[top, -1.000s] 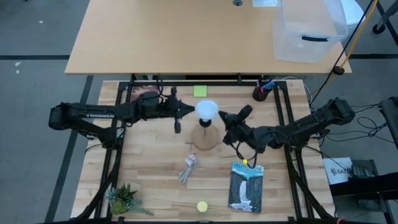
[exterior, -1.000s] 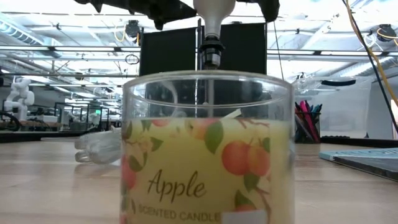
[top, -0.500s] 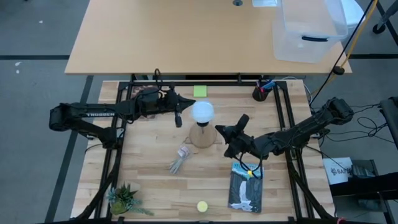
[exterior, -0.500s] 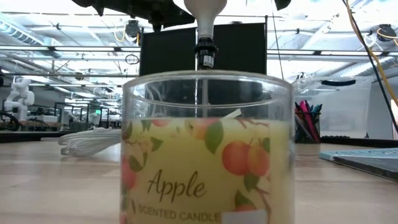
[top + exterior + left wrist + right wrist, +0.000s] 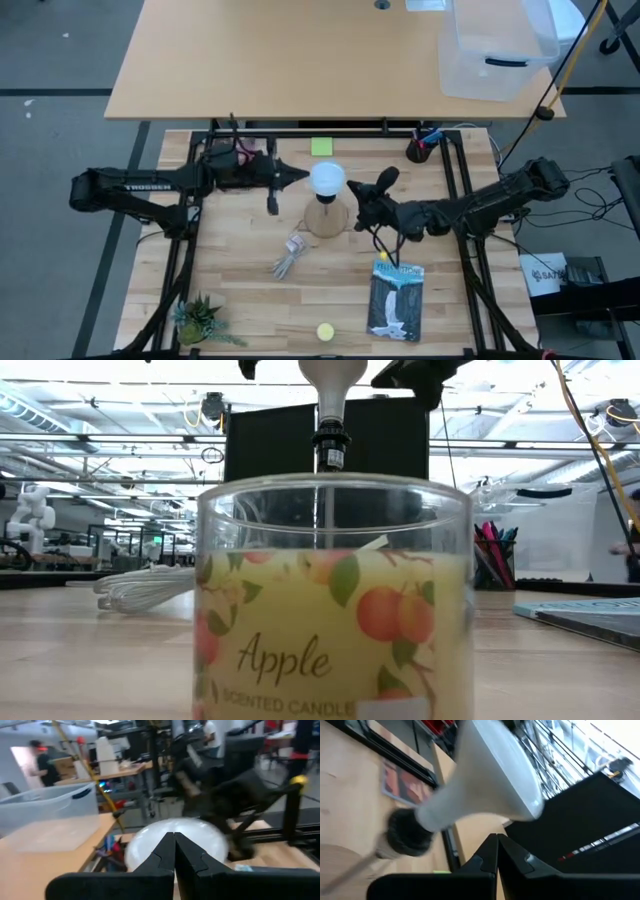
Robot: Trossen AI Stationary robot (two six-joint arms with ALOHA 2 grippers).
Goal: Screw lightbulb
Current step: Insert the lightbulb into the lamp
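The lightbulb (image 5: pixel 327 178), with a white dome and a grey neck, stands upright with its screw end in the black socket (image 5: pixel 330 446) of the round wooden base (image 5: pixel 326 218) at the table's middle. My left gripper (image 5: pixel 302 175) is shut, level, its tip at the dome's left side; the dome fills the left wrist view (image 5: pixel 175 840) behind the tip. My right gripper (image 5: pixel 352 189) is shut, its tip close to the dome's right side. The right wrist view shows the bulb's neck and dome (image 5: pixel 485 785) just ahead of the tip. My left gripper's shut fingertips (image 5: pixel 165 851) come level from the table's left at the dome's left side (image 5: pixel 145 845); I cannot tell whether they touch it. My right gripper's shut fingertips (image 5: pixel 490 851) come from the right, close under the dome's edge (image 5: pixel 530 812); I cannot tell whether they touch.
A white cable bundle (image 5: pixel 289 259) lies near-left of the base. A book (image 5: pixel 396 300), a yellow candle jar and a small plant (image 5: pixel 200 322) are toward the near edge. A green note (image 5: pixel 321 147) and a pen cup (image 5: pixel 420 149) are far. The candle jar (image 5: pixel 335 600) fills the low view.
The base with the bulb has shifted a little toward the table's left, and the cable bundle has slid left with it. My left gripper has risen a little. My right gripper dipped toward the near edge, then came back up beside the bulb.
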